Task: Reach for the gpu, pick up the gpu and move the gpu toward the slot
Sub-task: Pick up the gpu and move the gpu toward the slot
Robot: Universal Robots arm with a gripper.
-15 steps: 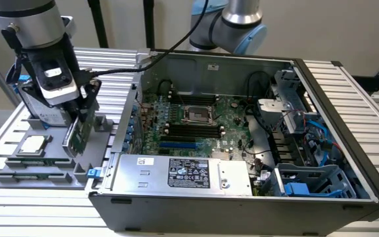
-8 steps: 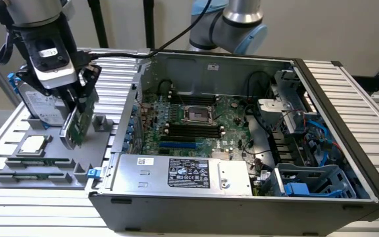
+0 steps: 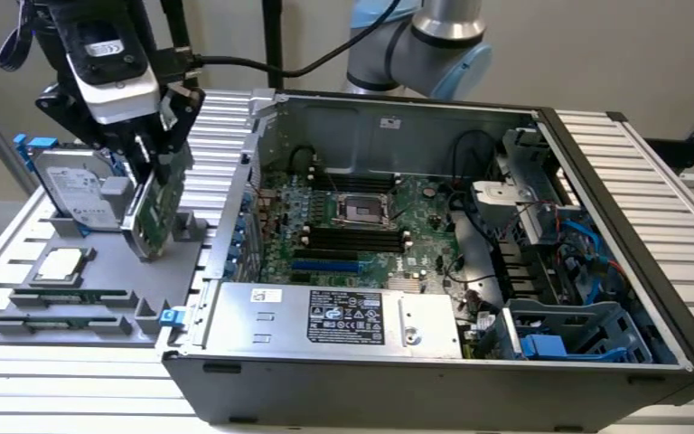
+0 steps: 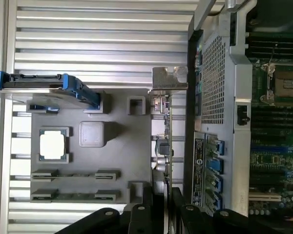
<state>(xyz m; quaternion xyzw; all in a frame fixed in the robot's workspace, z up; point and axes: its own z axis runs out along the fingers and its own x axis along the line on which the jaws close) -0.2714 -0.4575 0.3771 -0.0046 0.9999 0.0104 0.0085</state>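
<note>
Gpu [image 3: 154,203] hangs edge-up above the grey tray [image 3: 33,312], the downward-pointing pincer [image 3: 154,149] closed around its top edge.

Gpu [image 3: 154,203] upright above holder tray [image 3: 82,307], beside open computer case [image 3: 636,271]

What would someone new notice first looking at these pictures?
Probably the open computer case, its green motherboard bare, filling the exterior view's right. Next, the gripper at the exterior view's left, down over the gpu, which hangs on edge above the grey parts tray beside a hard drive.
</note>
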